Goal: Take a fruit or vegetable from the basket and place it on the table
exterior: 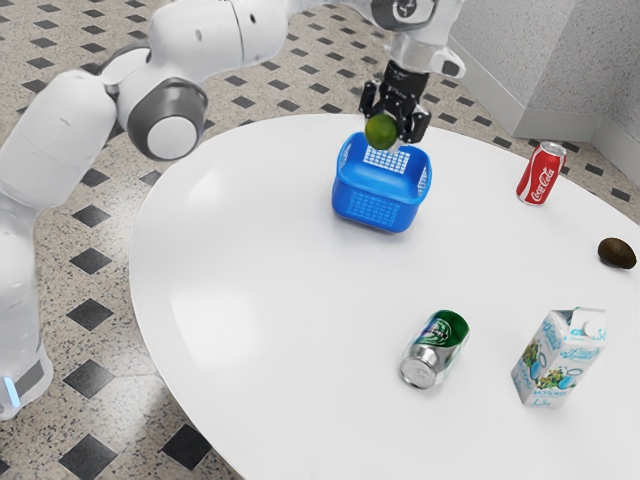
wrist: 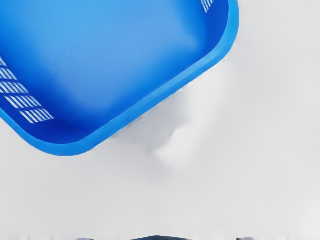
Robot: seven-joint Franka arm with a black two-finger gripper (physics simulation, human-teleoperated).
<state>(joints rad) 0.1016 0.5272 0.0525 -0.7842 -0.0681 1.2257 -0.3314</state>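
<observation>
Fruit (exterior: 381,131) held aloft, blue basket (exterior: 372,186) nearby

On the round white table (exterior: 250,290), a red cylindrical metal can (exterior: 541,175) and dark oval avocado (exterior: 617,253) lay to the exterior view's right of the blue plastic basket (exterior: 375,205); before them, a green-and-silver metal can (exterior: 436,348) lay left of a blue-and-white boxy carton (exterior: 560,360).
</observation>
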